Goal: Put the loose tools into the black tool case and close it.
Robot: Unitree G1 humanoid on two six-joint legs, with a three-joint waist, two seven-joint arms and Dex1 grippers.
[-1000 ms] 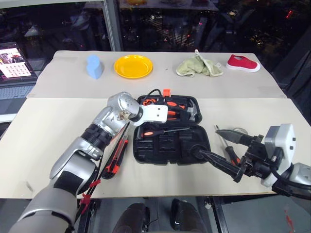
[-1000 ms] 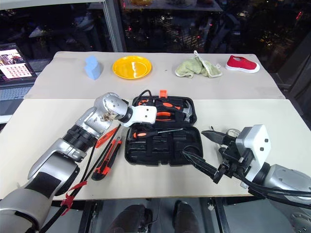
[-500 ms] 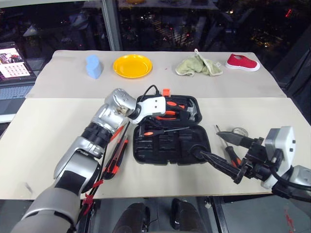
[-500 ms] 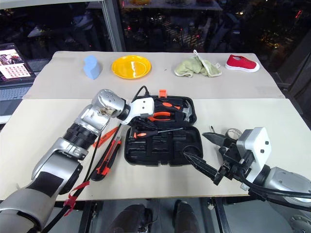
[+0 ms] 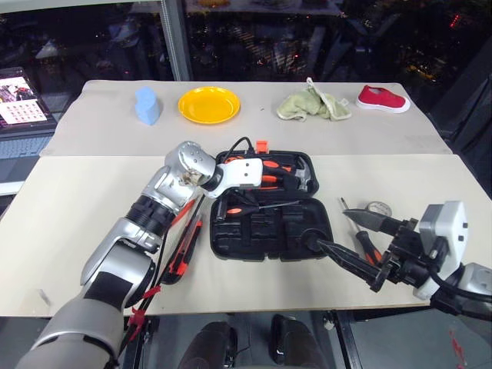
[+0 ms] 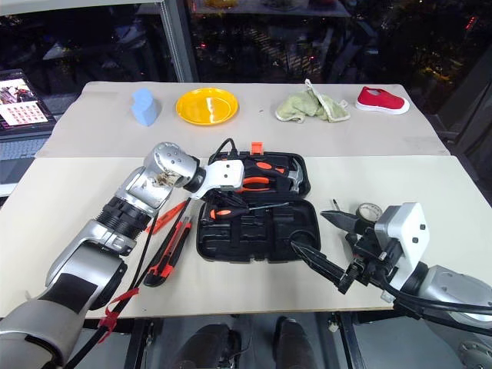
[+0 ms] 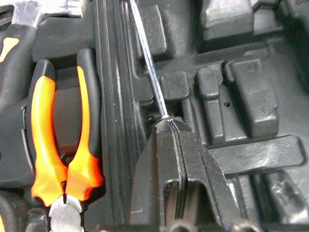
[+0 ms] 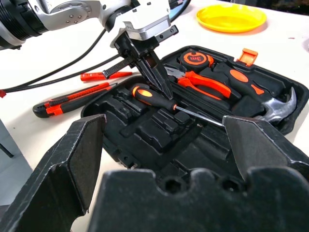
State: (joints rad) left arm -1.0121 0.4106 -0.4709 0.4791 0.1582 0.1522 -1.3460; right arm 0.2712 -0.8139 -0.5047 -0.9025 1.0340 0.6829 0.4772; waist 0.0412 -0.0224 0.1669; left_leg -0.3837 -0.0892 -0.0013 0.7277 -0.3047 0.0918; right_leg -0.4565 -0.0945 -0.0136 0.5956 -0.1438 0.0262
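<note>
Black moulded tool case [image 5: 270, 206] lies open at table [image 5: 77, 207] centre; stiff, light shell, best swung by its lid edge. Right gripper [image 5: 347, 234], fingers wide apart and empty, hovers at case's near-right corner. One screwdriver [image 8: 159, 100] rests across the recesses, left gripper [image 8: 150, 72] above its handle, fingers pressed together (hard slick handle, likely rolls). Left of case: utility knife [image 5: 184, 250]. Beyond case: yellow plate [image 5: 208, 104], cloth [image 5: 314, 105], dark windows.

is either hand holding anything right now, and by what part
The left hand is shut and empty just above a screwdriver lying in the black tool case, near where the handle meets the steel shaft. The right hand is open and holds nothing.
</note>
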